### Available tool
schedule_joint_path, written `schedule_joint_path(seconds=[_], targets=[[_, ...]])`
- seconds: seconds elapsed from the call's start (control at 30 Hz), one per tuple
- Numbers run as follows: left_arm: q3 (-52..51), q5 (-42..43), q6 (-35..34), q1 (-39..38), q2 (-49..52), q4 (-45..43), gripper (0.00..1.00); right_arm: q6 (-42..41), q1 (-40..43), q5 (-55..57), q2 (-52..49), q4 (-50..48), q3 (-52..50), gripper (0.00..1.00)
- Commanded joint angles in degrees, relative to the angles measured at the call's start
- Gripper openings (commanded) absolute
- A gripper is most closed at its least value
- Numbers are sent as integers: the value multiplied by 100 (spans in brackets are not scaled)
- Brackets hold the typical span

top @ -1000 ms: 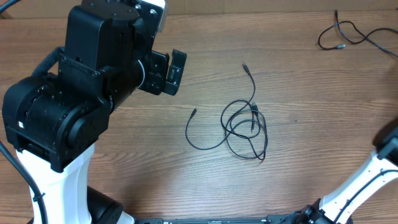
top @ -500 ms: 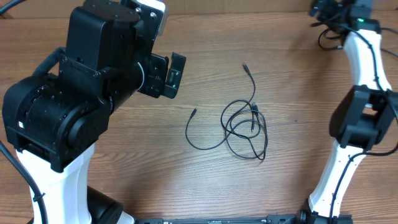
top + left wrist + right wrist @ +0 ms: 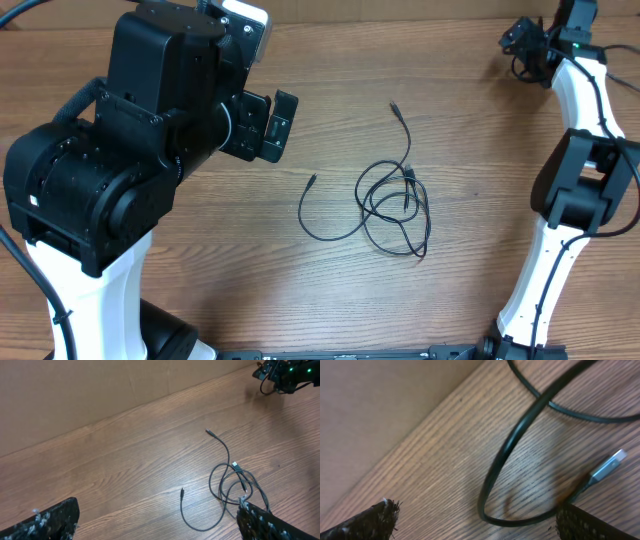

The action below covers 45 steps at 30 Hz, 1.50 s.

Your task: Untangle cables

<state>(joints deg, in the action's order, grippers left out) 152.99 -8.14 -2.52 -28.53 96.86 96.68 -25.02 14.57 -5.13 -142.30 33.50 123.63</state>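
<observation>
Left gripper [image 3: 272, 122] spread wide and empty, raised above the wooden table [image 3: 200, 260], well left of the cable tangle [image 3: 395, 205]. Right gripper [image 3: 530, 42] likewise wide apart, clasping nothing, low over the table's far right corner. Tangle of thin black loops mid-table, well apart from both. Between the right fingers [image 3: 365, 522], a separate black cable [image 3: 517, 440] flat on the wood, untouched. Its silver plug [image 3: 607, 467] near the right-hand finger.

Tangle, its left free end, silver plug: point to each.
Tangle [image 3: 408, 178]: overhead, where the loops cross.
Free end [image 3: 313, 179]: overhead, tip of the left tail.
Silver plug [image 3: 607, 466]: right wrist, its metal shell.
</observation>
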Motion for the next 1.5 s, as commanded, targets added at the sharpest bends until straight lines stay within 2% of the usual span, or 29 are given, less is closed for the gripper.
schedule_joint_path(seconds=[0.0, 0.03, 0.1, 0.17, 0.2, 0.27, 0.33, 0.57, 0.8, 1.2, 1.33, 1.47], targets=[[11, 68, 129, -48, -11, 9, 100, -55, -31, 55, -173, -144, 39, 99], [11, 70, 129, -48, -11, 9, 100, -52, -31, 57, -201, -175, 39, 96], [11, 70, 129, -48, -11, 9, 100, -74, -31, 57, -275, -256, 39, 82], [11, 68, 129, -48, -13, 9, 100, -72, -31, 55, -337, -326, 39, 56], [11, 68, 129, -48, -13, 9, 100, -70, -31, 59, -345, -345, 39, 47], [11, 63, 131, -48, -11, 9, 100, -46, -31, 59, -345, -398, 39, 17], [11, 50, 131, -48, -11, 4, 100, -48, -22, 55, -345, -457, 42, 5], [11, 76, 101, -48, -11, 9, 100, 28, 59, -15, -295, -400, 234, 4], [11, 70, 107, -48, -11, 7, 100, 487, 382, -7, 52, 105, 863, 4], [11, 70, 105, -48, -13, -2, 100, 605, 1937, -13, 280, 1008, 1198, 4], [11, 81, 103, -48, -11, -118, 100, 922, 2623, -50, 262, 1200, 1145, 4], [11, 348, 103, -48, -11, -297, 100, 1054, 2946, -48, 144, 1217, 848, 4]])
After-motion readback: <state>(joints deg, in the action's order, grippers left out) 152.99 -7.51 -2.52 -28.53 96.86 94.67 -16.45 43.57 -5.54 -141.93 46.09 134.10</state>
